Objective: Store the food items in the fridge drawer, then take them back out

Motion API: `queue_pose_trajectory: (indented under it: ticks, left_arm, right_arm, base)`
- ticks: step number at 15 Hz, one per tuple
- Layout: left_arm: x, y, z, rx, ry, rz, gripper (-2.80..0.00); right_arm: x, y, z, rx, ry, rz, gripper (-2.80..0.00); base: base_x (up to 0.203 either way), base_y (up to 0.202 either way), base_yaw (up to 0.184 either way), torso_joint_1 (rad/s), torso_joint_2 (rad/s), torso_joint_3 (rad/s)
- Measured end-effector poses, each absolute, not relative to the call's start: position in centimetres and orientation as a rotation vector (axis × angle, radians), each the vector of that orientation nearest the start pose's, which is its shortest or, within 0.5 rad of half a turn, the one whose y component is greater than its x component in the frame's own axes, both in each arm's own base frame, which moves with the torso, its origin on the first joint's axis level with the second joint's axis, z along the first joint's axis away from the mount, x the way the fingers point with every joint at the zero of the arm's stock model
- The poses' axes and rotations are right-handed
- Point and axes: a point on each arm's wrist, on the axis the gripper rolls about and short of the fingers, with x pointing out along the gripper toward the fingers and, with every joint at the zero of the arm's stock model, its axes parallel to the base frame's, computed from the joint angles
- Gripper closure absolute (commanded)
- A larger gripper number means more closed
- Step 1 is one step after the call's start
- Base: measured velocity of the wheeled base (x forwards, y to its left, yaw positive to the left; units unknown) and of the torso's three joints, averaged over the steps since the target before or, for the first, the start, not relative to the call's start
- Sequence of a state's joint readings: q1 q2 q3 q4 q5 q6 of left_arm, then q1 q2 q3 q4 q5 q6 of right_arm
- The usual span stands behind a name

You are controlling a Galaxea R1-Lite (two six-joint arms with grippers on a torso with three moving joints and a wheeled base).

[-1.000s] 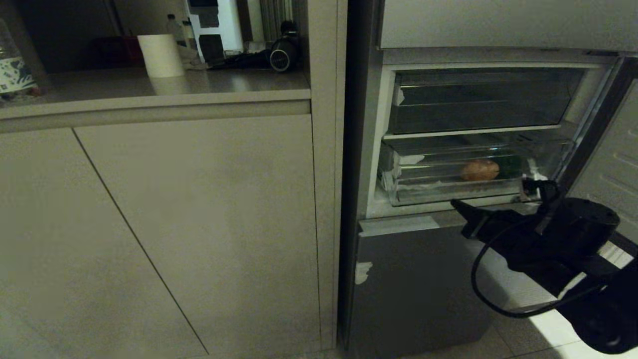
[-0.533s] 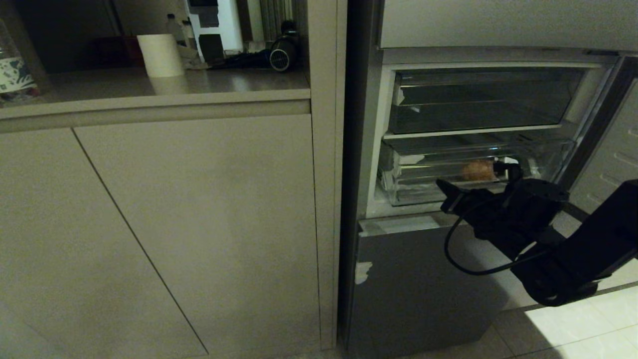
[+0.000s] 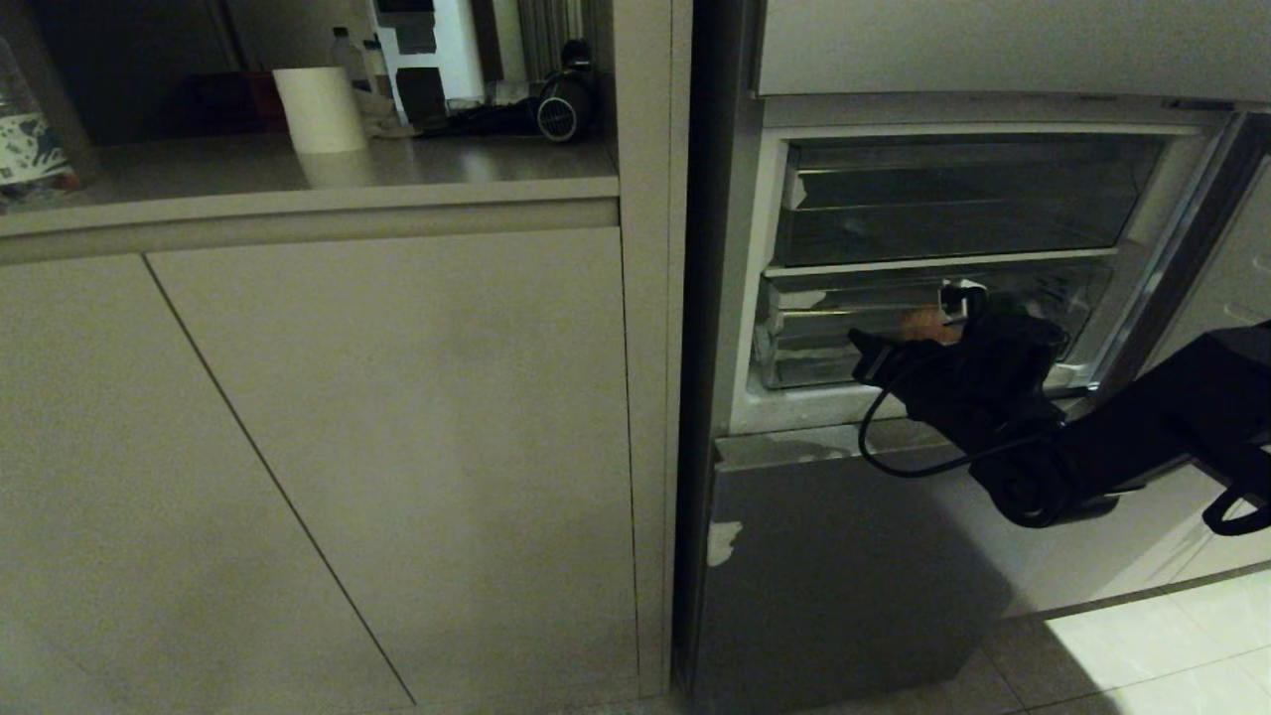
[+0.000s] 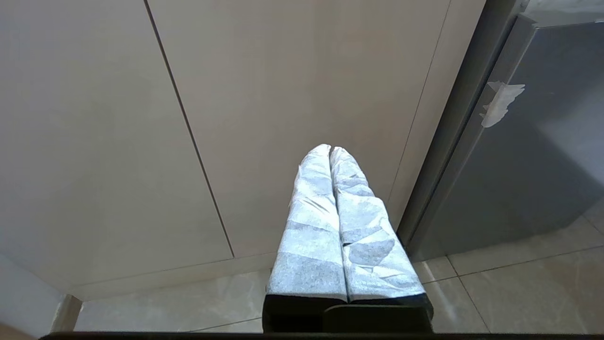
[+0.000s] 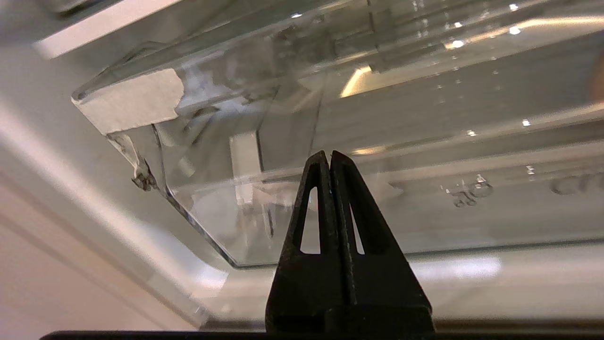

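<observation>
Right gripper [image 5: 329, 158] (fingers pressed together, holding nothing) points at the clear front wall of the fridge drawer [image 5: 424, 156]; orange-brown food item [image 3: 923, 320] lies inside the drawer.

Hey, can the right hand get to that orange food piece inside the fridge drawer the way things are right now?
Probably not. The right hand is shut, pointing at the clear front of the fridge drawer, which looks pushed in, so that wall stands before the orange food piece.
</observation>
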State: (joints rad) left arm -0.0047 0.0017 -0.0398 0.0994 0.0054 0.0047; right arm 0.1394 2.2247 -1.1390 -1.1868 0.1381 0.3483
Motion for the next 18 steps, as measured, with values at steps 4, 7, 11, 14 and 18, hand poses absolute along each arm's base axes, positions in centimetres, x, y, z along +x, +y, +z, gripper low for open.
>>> queue_pose_trajectory:
  ticks: [4,7,11,14,18]
  left_arm:
    - [-2.6,0.0,7.6,0.005,0.061,0.001,0.00]
    - [-2.6,0.0,7.6,0.005,0.061,0.001,0.00]
    - [-2.6,0.0,7.6,0.005,0.061,0.001,0.00]
    - [-2.6,0.0,7.6,0.005,0.061,0.000,0.00]
    - [-2.6,0.0,7.6,0.005,0.061,0.001,0.00]
  right_arm:
    - [42.8,6.3,12.9,0.353,-0.027,0.286,0.00]
    - [39.6,5.9,13.3,0.355,0.019,0.275,0.00]
    - [33.4,5.0,13.3,0.341,0.081,0.262,0.00]
    - [29.3,4.2,12.9,0.294,0.014,0.265,0.00]
    - [26.6,3.2,11.7,0.257,0.033,0.239,0.00]
  base:
    - [0.000,0.000,0.000,0.000,0.00,0.000]
    - [0.000,0.000,0.000,0.000,0.00,0.000]
    - [0.000,0.000,0.000,0.000,0.00,0.000]
    - [-0.003,0.002,-0.072,0.003,0.00,0.003]
    - [-0.001,0.008,-0.180,0.002,0.00,0.003]
